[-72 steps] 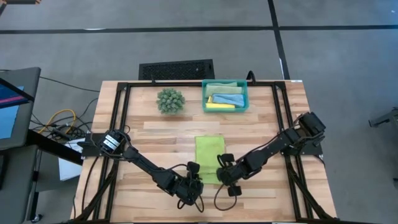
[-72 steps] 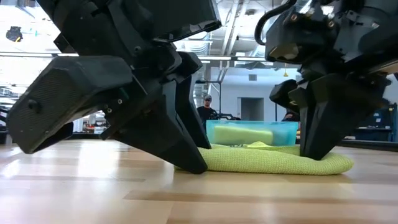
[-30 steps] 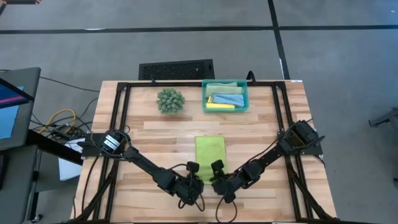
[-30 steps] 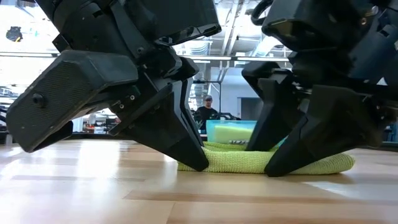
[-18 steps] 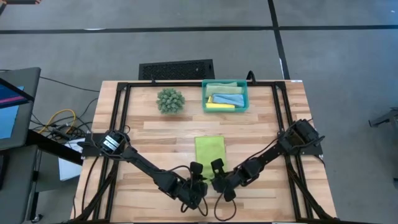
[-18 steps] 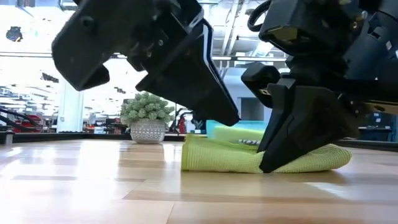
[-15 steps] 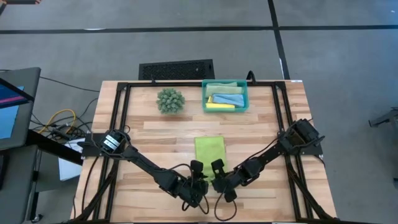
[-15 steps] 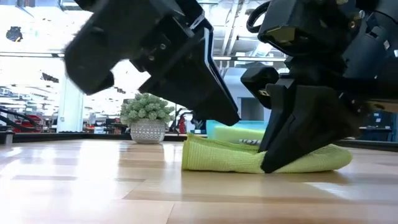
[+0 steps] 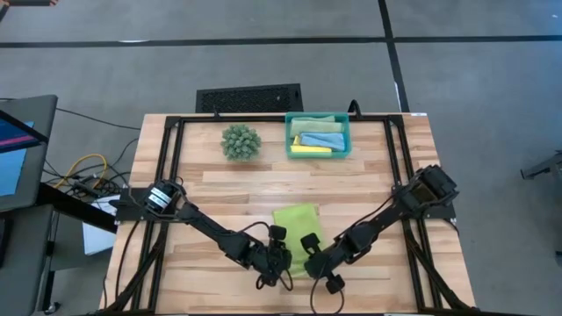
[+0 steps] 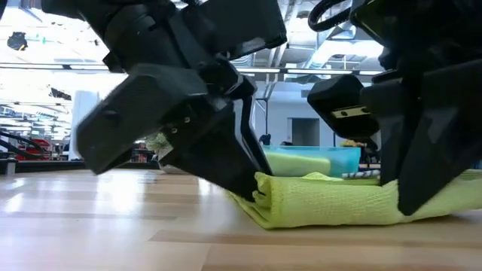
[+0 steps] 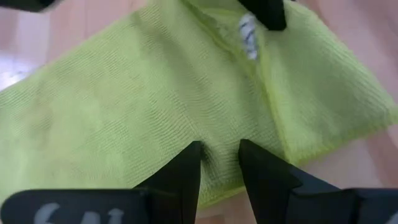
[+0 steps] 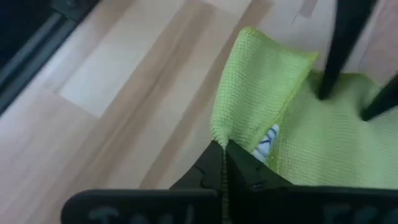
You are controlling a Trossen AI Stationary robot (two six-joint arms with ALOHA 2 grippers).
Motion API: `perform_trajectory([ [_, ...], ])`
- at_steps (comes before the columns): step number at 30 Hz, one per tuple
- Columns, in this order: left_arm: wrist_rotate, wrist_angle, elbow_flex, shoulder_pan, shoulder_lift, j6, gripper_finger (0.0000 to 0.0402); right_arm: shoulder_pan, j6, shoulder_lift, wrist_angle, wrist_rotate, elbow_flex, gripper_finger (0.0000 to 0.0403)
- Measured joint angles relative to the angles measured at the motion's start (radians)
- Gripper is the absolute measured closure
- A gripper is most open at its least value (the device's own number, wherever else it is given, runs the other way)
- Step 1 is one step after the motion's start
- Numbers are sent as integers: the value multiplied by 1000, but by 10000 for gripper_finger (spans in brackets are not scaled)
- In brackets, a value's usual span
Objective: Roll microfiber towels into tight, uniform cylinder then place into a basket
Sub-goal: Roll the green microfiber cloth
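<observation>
My right gripper [image 12: 222, 149] pinches the folded lime towel [image 9: 297, 223]'s edge; my left gripper [image 11: 219, 163] straddles it, slightly parted.

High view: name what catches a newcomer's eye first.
The lime green towel lies at the near middle of the wooden table, with the left gripper and right gripper crowded at its near edge. At the far edge, a teal basket holds more towels.

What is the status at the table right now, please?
Right gripper shut on lime towel edge. Left gripper open over the towel. Nothing in the way.
</observation>
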Motion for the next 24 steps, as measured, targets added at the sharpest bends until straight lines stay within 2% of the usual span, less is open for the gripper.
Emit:
perform_trajectory([
  [5,11,31,-16,-14,-1,14,294,-1,10,-35,9,-15,-17,394],
  [10,-22,11,4,-42,0,76,294,-43,33,-69,173,-134,-107,386],
  [13,-77,-33,29,-61,1,110,294,-80,81,-95,284,-202,-172,385],
  [15,-150,-79,55,-77,1,123,294,-105,119,-96,323,-229,-195,390],
  [19,-276,-153,114,-100,1,147,294,-139,167,-90,345,-262,-225,391],
  [24,-276,-149,159,-108,1,184,294,-153,185,-84,359,-285,-225,380],
])
